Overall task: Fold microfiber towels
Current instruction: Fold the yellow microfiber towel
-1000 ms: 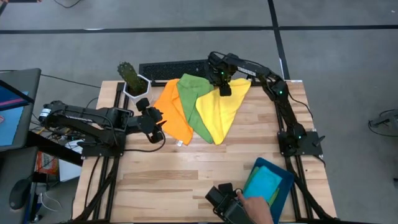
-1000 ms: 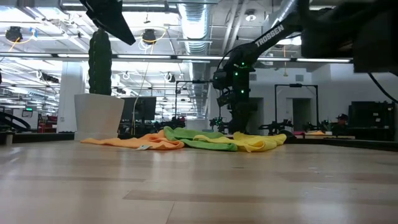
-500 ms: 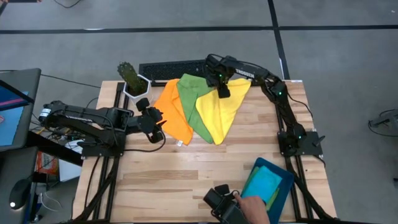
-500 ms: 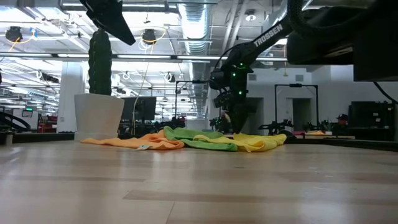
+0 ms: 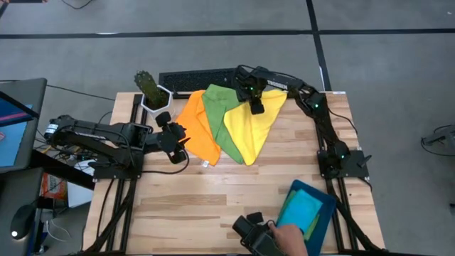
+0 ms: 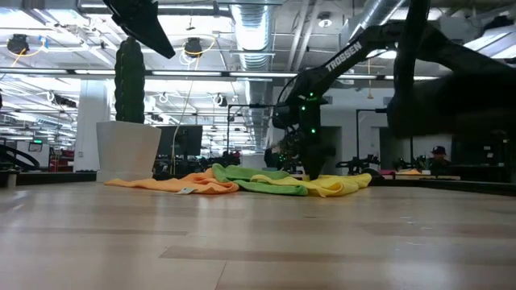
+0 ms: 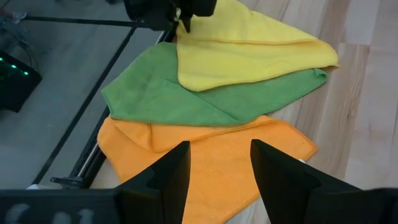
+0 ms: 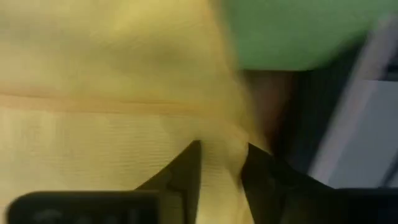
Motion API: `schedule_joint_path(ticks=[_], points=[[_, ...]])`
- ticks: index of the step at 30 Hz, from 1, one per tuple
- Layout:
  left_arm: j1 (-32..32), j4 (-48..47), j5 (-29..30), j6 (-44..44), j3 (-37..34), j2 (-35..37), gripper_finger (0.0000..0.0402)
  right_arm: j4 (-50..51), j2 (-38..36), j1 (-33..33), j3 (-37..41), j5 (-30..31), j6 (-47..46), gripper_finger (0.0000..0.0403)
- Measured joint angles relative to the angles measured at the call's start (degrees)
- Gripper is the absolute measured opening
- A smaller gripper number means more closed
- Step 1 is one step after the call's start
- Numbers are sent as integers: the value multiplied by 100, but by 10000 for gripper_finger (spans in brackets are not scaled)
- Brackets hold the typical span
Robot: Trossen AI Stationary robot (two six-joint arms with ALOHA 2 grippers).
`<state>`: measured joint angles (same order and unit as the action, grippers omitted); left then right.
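Microfiber towels: three fanned out and overlapping just in front of the black keyboard [image 5: 197,77]. Orange towel [image 5: 196,128] lowest and farthest toward the potted cactus [image 5: 147,87], green towel [image 5: 220,114] over its edge, yellow towel [image 5: 254,122] on top.

Other towels: something bright blue-green in the teal tray [image 5: 324,222], well away from the keyboard at the opposite table edge; looks like folded cloth, can't say how many. A person's hand [image 5: 290,239] hovering beside that tray.

Right gripper [image 5: 256,104]: down on the yellow towel's corner nearest the keyboard. Wrist view shows yellow cloth bunched between the two fingers [image 8: 180,171], so pinching that corner, grip maybe not fully set.

Left gripper [image 5: 180,146]: parked off the orange towel's edge on the side away from the keyboard, fingers [image 7: 169,176] spread, nothing between them.

Step in hand: probably grabbing the top yellow towel to peel it off the pile.

Next move: likely needs a firm pinch on yellow only, then a lift and drag away from the keyboard onto bare wood, without snagging the green one underneath.
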<state>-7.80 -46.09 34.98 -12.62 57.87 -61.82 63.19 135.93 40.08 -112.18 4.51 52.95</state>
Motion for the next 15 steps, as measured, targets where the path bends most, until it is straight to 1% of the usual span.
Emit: schedule_joint_path(ticks=[6, 8, 12, 15], points=[[25, -11, 23, -4, -1, 1, 163, 57, 77, -218, -33, 209, 214, 20], [31, -9, 22, -4, -1, 0, 163, 75, 60, -260, -86, 281, 249, 13], [31, -7, 22, -6, -1, 0, 163, 208, 33, -355, -428, 627, 90, 29], [31, -9, 20, -10, -1, 0, 163, 716, 23, -356, -895, 659, -88, 13]])
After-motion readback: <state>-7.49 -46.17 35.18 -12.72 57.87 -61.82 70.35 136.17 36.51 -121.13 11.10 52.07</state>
